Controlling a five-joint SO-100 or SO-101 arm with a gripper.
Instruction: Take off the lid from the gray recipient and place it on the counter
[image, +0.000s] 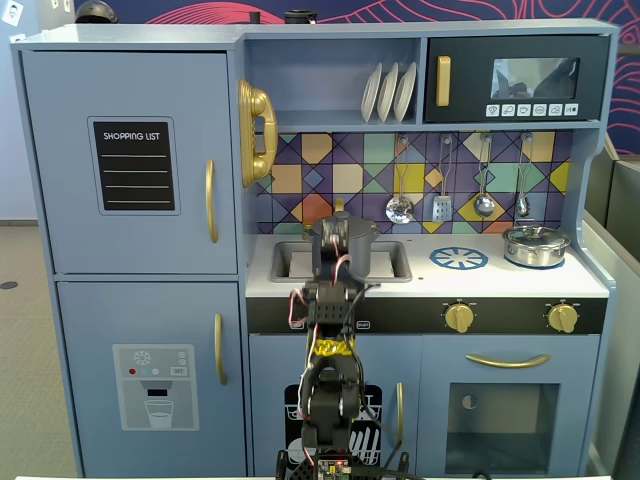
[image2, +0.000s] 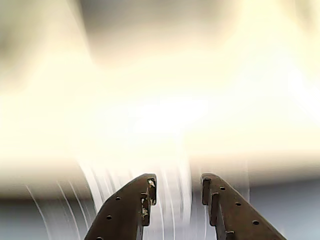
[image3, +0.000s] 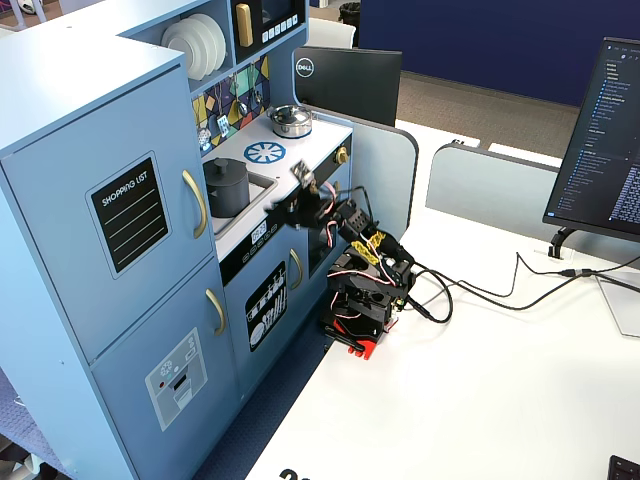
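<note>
The gray recipient (image3: 228, 190) stands in the recessed sink of the counter (image3: 300, 140), with the lid (image3: 225, 165) resting on top of it. In the front fixed view my arm covers only the middle of the recipient (image: 364, 255); both its sides and the lid's knob show. My gripper (image3: 292, 192) hovers at the counter's front edge, just right of the recipient and apart from it. The wrist view is smeared by motion. There my gripper (image2: 177, 182) is open, with a clear gap and nothing between its fingers.
A shiny silver pot (image: 535, 245) with its own lid sits at the counter's right end, beside the blue burner ring (image: 459, 258). Utensils (image: 440, 205) hang on the tiled back wall above. The shelf with plates (image: 388, 92) overhangs the sink.
</note>
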